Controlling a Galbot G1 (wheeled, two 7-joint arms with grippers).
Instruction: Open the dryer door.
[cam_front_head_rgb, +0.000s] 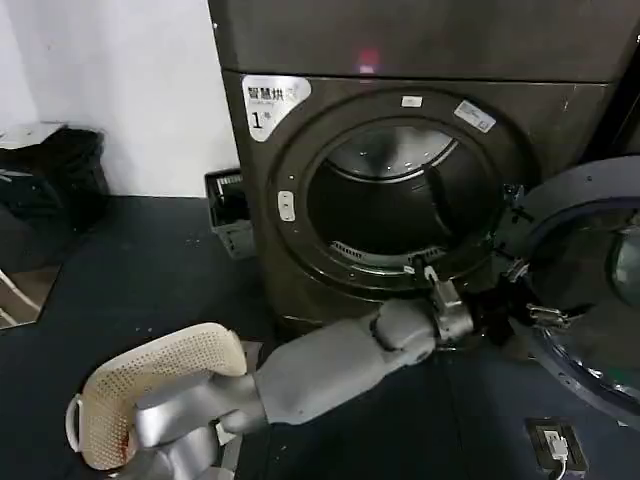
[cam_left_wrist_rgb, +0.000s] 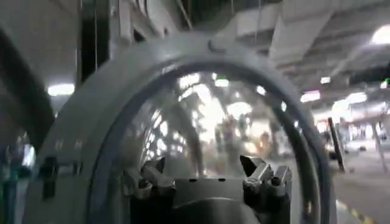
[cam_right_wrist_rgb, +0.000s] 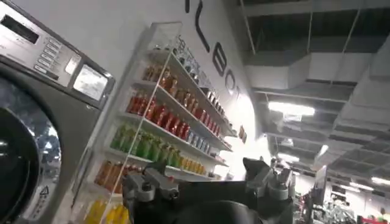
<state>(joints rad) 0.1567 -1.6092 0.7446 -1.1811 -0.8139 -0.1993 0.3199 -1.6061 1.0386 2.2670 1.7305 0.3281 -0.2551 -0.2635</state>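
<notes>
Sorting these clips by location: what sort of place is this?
Probably a laundry area inside a shop: a numbered dryer with its door open, another machine, and shelves of bottles.

On the dryer (cam_front_head_rgb: 300, 230), at the upper left of the head view, I read a white label (cam_front_head_rgb: 272, 104) with Chinese characters, too small for me to make out one by one, and a large "1" beneath them. Two smaller white stickers (cam_front_head_rgb: 473, 116) sit above the round opening; their print is unreadable. On the wall (cam_right_wrist_rgb: 122, 36) in my right wrist view, big dark letters (cam_right_wrist_rgb: 219, 52) run up toward the ceiling; I can make out what looks like "LBO", cut off at the top edge.
</notes>
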